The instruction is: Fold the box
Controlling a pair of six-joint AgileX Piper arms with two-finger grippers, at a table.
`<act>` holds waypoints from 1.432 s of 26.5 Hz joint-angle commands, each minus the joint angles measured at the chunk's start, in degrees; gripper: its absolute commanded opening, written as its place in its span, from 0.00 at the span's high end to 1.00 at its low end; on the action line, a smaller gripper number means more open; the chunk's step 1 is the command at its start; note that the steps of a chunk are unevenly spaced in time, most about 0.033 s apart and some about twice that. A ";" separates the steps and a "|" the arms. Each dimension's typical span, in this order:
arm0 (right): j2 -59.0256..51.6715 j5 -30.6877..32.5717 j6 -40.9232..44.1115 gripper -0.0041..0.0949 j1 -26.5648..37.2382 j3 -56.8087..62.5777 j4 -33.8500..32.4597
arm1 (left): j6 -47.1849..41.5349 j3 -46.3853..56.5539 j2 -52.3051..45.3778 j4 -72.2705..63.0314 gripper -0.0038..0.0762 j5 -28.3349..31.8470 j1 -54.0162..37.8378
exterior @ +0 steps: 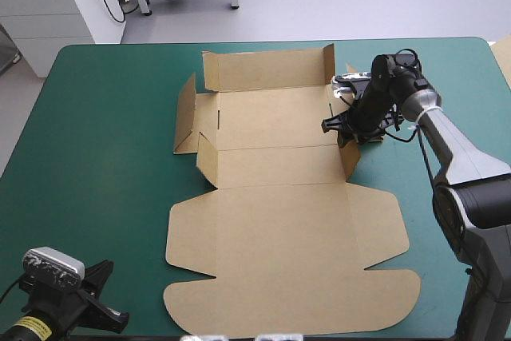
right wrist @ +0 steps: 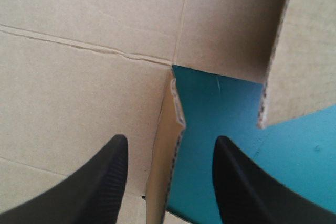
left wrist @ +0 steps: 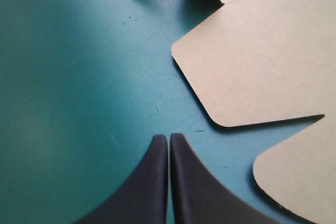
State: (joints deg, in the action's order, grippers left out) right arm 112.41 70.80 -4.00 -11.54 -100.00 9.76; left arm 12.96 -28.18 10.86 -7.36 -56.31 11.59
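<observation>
Though spread, hand point(right wrist: 172, 139) astride box wall point(right wrist: 163, 182)

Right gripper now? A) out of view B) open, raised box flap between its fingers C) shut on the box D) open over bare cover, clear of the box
B: the right wrist view shows the right gripper with fingers apart, astride an upright flap edge of the box.

The right arm point(exterior: 461, 153) is dark grey, with a bright silver collar point(exterior: 422, 104) ahead of a black wrist. The left arm point(exterior: 60, 313) is black and carries a yellow label point(exterior: 29, 327). The right gripper point(right wrist: 171, 139) has black fin-shaped fingers point(right wrist: 102, 179), finely ribbed.
</observation>
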 commanded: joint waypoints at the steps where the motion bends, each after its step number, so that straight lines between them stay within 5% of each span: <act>1: -2.35 0.56 -0.82 0.49 0.10 -1.01 0.52 | 0.09 -1.44 0.75 -0.73 0.96 3.80 0.00; 4: -2.07 0.56 -0.82 0.58 0.10 -1.01 0.40 | 0.09 -1.44 0.75 -0.73 0.96 3.80 0.00; 7: -2.07 0.56 -1.79 0.83 0.10 -1.01 0.15 | 0.09 -1.44 0.75 -0.73 0.96 3.80 0.00; 10: -2.07 0.56 -2.65 0.98 0.10 -0.93 0.25 | 0.09 -1.44 0.75 -0.73 0.96 3.80 0.00; 18: -2.07 0.56 -5.37 0.98 0.10 -0.93 0.25 | 0.09 -1.44 0.75 -0.73 0.96 3.80 0.00; 27: -1.94 -4.58 -17.95 0.98 0.10 -2.34 0.12 | 0.09 -1.44 0.75 -0.73 0.96 3.80 0.00; 38: 5.07 -2.17 -36.15 0.98 -0.52 -15.43 4.26 | 0.09 -1.44 0.75 -0.73 0.96 3.80 0.00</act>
State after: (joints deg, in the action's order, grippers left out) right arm 119.21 69.03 -35.41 -11.65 -110.17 11.17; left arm 13.18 -28.18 10.86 -7.31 -56.31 11.59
